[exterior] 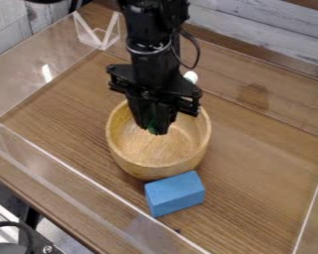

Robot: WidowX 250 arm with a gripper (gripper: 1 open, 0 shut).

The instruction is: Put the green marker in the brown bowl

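The brown bowl [159, 149] stands in the middle of the wooden table. My gripper [151, 121] points straight down over the bowl's back half, with its fingertips just inside the rim. Its fingers are shut on the green marker [150, 128]. Only a short green piece of the marker shows between and below the fingers. The black fingers hide the rest of its barrel. A small white bit shows by the wrist at the right; I cannot tell if it belongs to the marker.
A blue rectangular block [174, 192] lies on the table just in front of the bowl. Clear plastic walls [69, 189] enclose the table on the left, front and right.
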